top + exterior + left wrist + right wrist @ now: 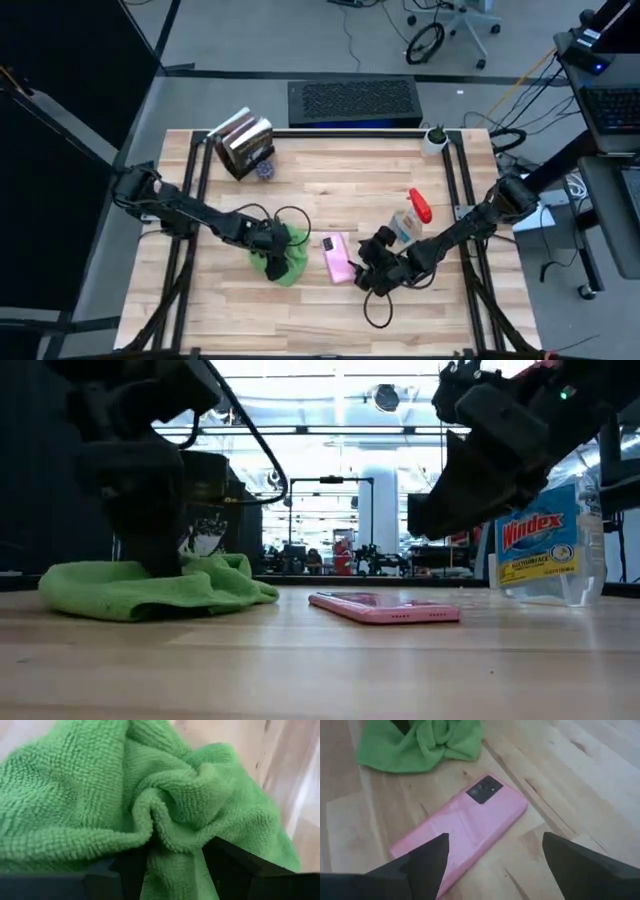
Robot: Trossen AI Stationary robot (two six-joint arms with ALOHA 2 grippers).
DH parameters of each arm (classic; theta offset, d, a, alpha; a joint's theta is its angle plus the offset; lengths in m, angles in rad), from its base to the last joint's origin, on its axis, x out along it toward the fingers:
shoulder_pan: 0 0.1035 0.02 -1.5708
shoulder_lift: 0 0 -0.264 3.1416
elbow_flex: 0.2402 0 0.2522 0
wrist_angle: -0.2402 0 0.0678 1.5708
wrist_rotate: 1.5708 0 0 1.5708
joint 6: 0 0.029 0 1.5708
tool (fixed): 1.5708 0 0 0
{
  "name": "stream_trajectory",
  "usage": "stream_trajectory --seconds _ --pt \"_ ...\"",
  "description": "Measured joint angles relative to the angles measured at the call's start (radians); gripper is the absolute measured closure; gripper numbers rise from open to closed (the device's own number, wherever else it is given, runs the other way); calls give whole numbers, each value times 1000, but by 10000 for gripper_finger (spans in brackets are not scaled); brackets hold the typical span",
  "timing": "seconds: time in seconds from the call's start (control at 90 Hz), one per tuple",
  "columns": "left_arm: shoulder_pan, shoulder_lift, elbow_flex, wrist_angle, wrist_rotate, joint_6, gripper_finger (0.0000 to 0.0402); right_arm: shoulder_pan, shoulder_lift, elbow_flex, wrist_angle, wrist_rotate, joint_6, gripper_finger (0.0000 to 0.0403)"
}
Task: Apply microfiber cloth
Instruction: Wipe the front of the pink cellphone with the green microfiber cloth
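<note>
Microfiber cloth (pixel 283 256) — bright green, soft looped pile, bunched in a loose heap on the pale wooden plank worktop (pixel 330 180), left of centre. Left hand (pixel 172 862) is down on it, its two dark fingers pressed in on a raised fold; in the left wrist view the fabric puckers into a knot between them. Low view shows the cloth resting flat on the wood, not lifted.

Handling, as a judgement: very light, limp, no stiffness — it will drape and trail from whatever fold is pinched. Pile looks grippy, not slippery; nothing fragile. A thick gathered ridge near the middle, like the one now held, seems the best hold, since an edge pinch would leave most of it dragging.

Flat pink rectangular phone (pixel 338 257) lies back-up just beside the cloth, apart from it. Right hand (pixel 492 855) hovers over the phone, fingers spread wide, holding nothing. Clear spray bottle with red trigger (pixel 411 218) stands near, behind the right arm.
</note>
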Motion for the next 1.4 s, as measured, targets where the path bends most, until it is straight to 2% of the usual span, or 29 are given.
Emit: stream_trajectory --seconds 0.122,0.178,0.256,0.311,0.489,0.644,0.889,1.167,1.4 --pt "1 36 1 68 -20 39 246 -2 35 0 10 -2 -3 101" --pt "0 40 0 89 -26 51 282 -2 46 0 10 -3 -10 101" --pt "2 44 0 108 -27 58 358 -2 49 0 12 -3 -28 101" --pt "2 45 10 100 -28 69 385 1 47 0 11 -11 -44 101" --pt "-9 -14 77 14 -10 122 398 32 7 1 8 -84 -64 101" --pt "-38 -108 194 49 -64 215 400 80 5 1 19 -73 -37 101" --pt "-42 -105 256 60 -121 340 401 92 46 2 99 -52 -26 101" --pt "-32 38 220 93 -131 333 401 130 145 1 119 -114 25 101" --pt "-8 144 221 208 -125 363 402 124 227 1 343 -120 -46 122"
